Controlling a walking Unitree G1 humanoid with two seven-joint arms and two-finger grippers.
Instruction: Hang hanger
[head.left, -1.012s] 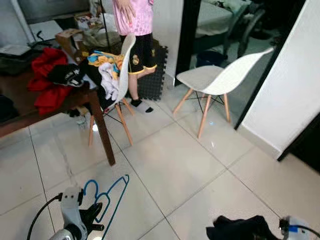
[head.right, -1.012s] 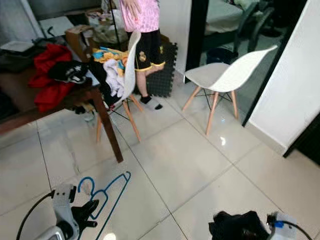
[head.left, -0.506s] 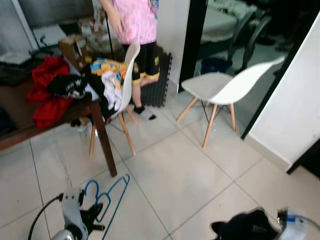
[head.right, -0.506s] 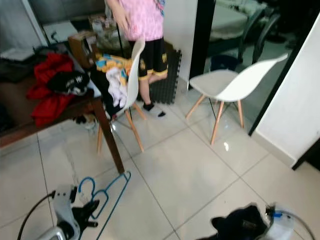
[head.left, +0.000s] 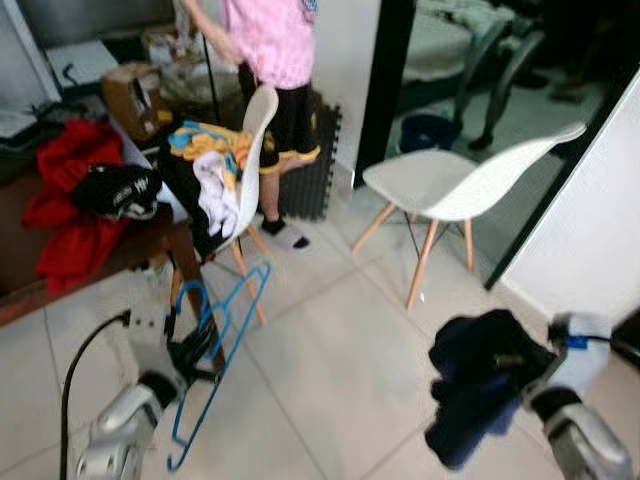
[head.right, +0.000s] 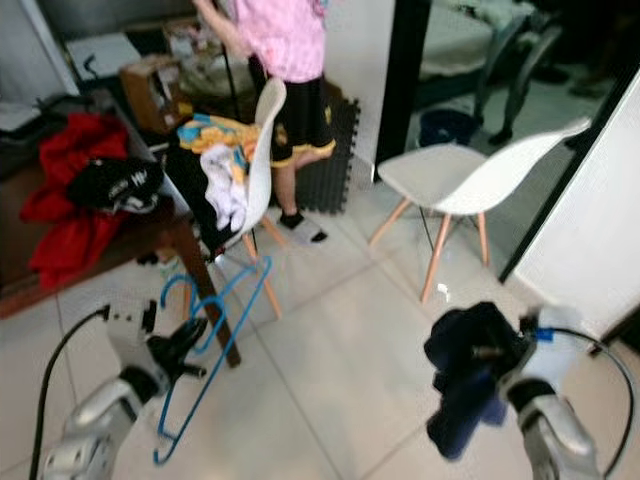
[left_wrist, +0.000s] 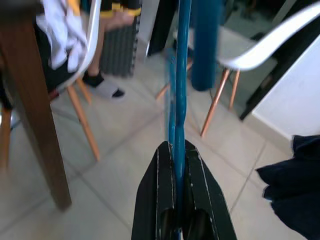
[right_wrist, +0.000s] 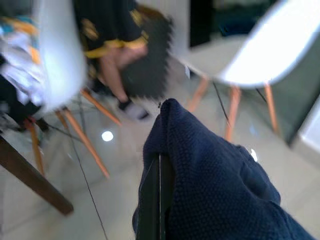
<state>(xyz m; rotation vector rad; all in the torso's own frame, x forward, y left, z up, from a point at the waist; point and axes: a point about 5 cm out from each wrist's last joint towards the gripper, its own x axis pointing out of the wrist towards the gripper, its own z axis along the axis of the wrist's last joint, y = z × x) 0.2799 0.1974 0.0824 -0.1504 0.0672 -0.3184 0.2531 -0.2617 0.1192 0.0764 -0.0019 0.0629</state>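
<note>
Head camera, both eyes: tiled floor of a home, slightly blurred. At lower left, the left gripper, black fingers pressed together on a thin blue wire hanger, held off the floor and tilted, hook uppermost, just in front of a dark wooden table leg. At lower right, the right gripper, mostly covered by a dark navy knitted garment drooping from it in a loose bundle. Beyond, a wooden table heaped with red clothing and a black cap; a white moulded chair draped with white and yellow clothes; a second, bare white moulded chair near a dark doorway; a person in a pink top and black shorts standing behind the first chair.

Left wrist camera: two black fingers closed tight on the blue wire, running up and away between them.

Right wrist camera: black fingers shut flat against each other, navy knit draped over and caught between them.

Progress, as a judgement: hanger and garment both lifted and secured, one per arm, well apart. Still to do: garment not yet on the hanger, and no rail or hook to hang from visible here, so carrying and hanging both remain.
</note>
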